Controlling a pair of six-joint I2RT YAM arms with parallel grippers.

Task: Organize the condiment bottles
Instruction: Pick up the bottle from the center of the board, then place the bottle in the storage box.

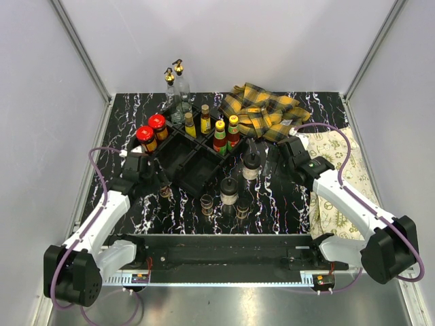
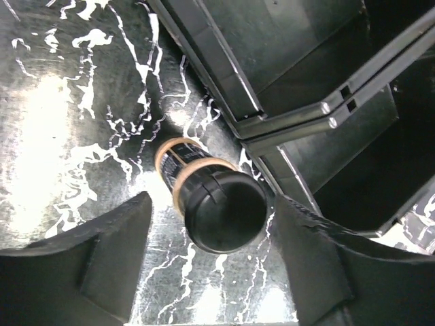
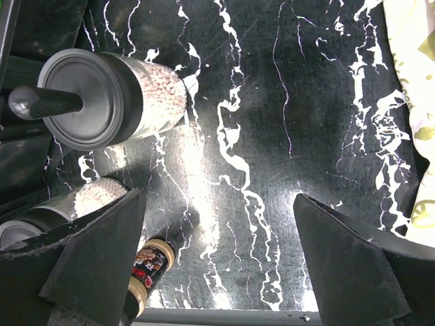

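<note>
The left claw (image 1: 158,180) gapes wide, holding nothing. A black-capped shaker (image 2: 223,209) stands upright on the tabletop (image 2: 81,136), centred between its fingers, just beside the black tray (image 2: 292,115).

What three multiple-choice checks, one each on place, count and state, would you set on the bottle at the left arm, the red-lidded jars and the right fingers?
1. The black-capped bottle between the left fingers stands: A) in the tray; B) on the table; C) on the cloth.
2. Red-lidded jars in view: A) two; B) one; C) four.
3. The right fingers are: A) shut on a grinder; B) shut on cloth; C) open and empty.
1 B: marbled table under it, tray beside it. 2 A: two red lids at the tray's left. 3 C: bare table shows between them.
</note>
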